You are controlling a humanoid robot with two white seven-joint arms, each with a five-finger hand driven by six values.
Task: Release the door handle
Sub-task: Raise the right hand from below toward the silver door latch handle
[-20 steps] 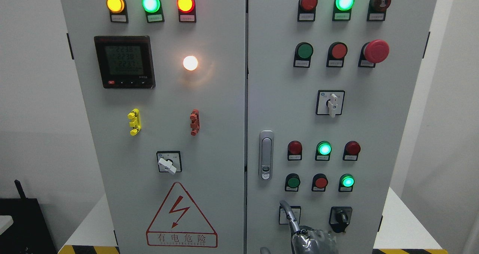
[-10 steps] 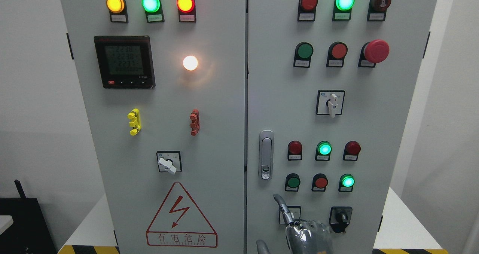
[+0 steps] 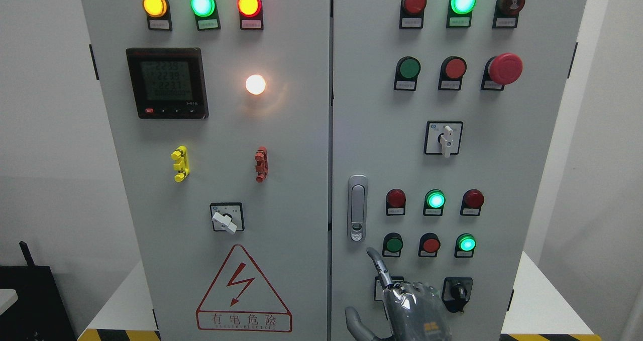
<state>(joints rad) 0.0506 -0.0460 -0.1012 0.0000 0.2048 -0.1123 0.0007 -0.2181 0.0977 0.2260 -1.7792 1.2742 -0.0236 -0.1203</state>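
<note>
The silver door handle (image 3: pixel 357 208) stands upright in its recess at the left edge of the grey cabinet's right door (image 3: pixel 371 130). The door is closed. My right hand (image 3: pixel 389 293) comes up from the bottom edge, below the handle and apart from it. Its index finger (image 3: pixel 378 265) points up, with the tip just under the handle's lower end. The thumb (image 3: pixel 354 323) sticks out to the left. The hand holds nothing. The left arm is out of view.
Lamps and push buttons (image 3: pixel 435 200) sit to the right of the handle, and a black rotary switch (image 3: pixel 457 292) is beside my hand. The left door (image 3: pixel 226 130) carries a meter, lamps, a selector switch and a warning triangle. A white surface (image 3: pixel 537 306) flanks the cabinet.
My right hand has risen along the right door, and its index fingertip has moved up and left toward the handle's lower end. More of the thumb shows now.
</note>
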